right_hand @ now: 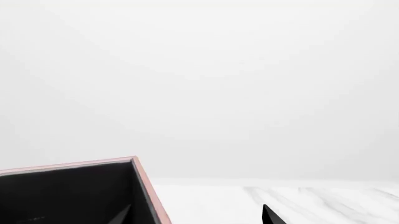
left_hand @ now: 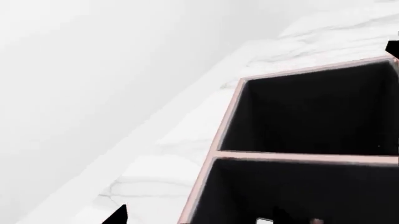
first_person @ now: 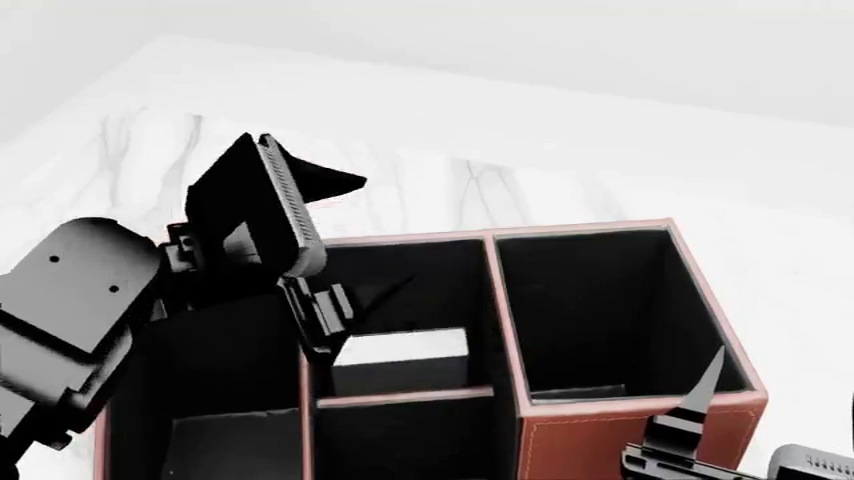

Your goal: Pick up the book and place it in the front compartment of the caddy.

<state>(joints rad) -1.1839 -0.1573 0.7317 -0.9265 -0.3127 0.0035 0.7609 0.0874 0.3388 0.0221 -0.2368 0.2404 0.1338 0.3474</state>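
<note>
The caddy (first_person: 627, 440) is a reddish-brown box with pale pink rims and black compartments. A white-edged slab, the book (first_person: 400, 358), sits low inside the middle compartment, against the divider on my near side. My left gripper (first_person: 384, 232) hovers above that compartment, open and wide, with nothing between its fingers. In the left wrist view the caddy (left_hand: 219, 140) fills the right part of the frame below the left gripper (left_hand: 199, 217), and a sliver of the book (left_hand: 265, 220) shows. My right gripper (first_person: 787, 380) is open at the caddy's right wall. The right gripper (right_hand: 196, 215) straddles the rim of the caddy (right_hand: 145, 186).
The caddy stands on a white marble table (first_person: 441, 180), whose far edge meets a plain white wall. A taller caddy section (first_person: 200, 380) lies under my left arm. Bare marble (right_hand: 324, 205) lies right of the caddy.
</note>
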